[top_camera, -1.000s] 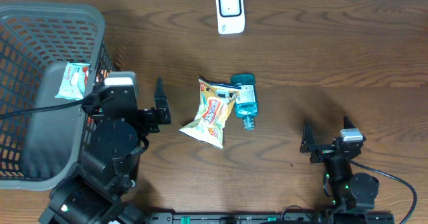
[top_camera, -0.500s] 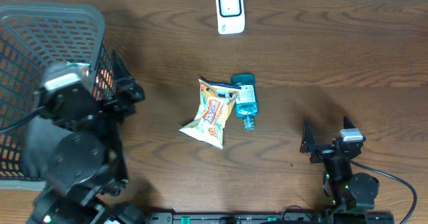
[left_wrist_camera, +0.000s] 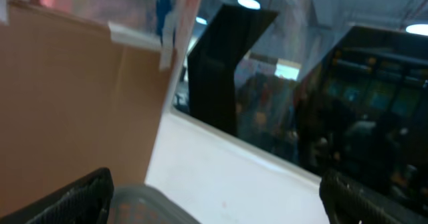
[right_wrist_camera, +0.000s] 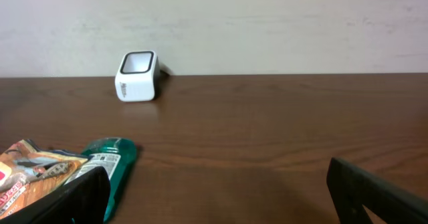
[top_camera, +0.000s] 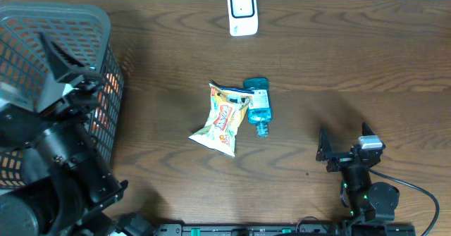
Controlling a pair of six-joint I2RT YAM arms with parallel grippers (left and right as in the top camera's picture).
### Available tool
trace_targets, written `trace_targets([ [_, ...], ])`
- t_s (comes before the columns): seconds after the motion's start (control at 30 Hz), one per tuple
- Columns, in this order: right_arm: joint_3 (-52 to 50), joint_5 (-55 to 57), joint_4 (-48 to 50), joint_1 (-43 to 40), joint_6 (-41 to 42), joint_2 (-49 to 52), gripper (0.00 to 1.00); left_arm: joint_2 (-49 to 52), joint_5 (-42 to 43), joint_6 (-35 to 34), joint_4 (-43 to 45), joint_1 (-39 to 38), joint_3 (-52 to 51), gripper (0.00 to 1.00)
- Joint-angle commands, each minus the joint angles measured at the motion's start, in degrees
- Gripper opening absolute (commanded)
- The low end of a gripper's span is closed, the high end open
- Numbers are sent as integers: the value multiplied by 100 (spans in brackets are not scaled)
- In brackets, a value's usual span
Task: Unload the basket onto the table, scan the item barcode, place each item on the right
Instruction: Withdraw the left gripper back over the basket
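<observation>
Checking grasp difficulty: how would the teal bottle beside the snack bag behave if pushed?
The teal bottle lies on its side, so a nudge might roll or spin it. It touches the snack bag, which may drag along. It looks rigid, likely keeping shape.

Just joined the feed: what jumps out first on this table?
The crinkled snack bag lies mid-table, with a teal bottle against its right side. Next comes the bulky left arm looming over the grey basket at the left edge. The white scanner stands alone at the far edge.
</observation>
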Motion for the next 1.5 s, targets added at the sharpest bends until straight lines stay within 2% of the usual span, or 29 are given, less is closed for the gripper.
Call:
trace_targets([
  [0.0,-7,20,-22,33,-44,-24,99,2,-166,1266,153,-2,83,98],
  [0.1,-7,17,-22,33,-44,-24,99,2,-79,1591,199,-2,83,98],
  [0.43,-7,17,-22,33,-44,-24,99,9,-81,1825,210,7,83,98],
  [0.7,-7,20,-22,33,-44,-24,99,-4,-81,1818,201,586,81,98],
  [0.87,-7,20,-22,33,-44,-24,99,-13,-79,1650,76,879,76,98],
  [1.0,-7,20,-22,33,-44,-24,99,-44,-72,1366,-81,901,76,98],
  [1.2,-7,20,-22,33,-44,-24,99,-129,28,1340,-186,901,70,98],
  [1.47,-7,20,-22,33,-44,-24,99,-815,31,1012,-186,901,-87,98],
])
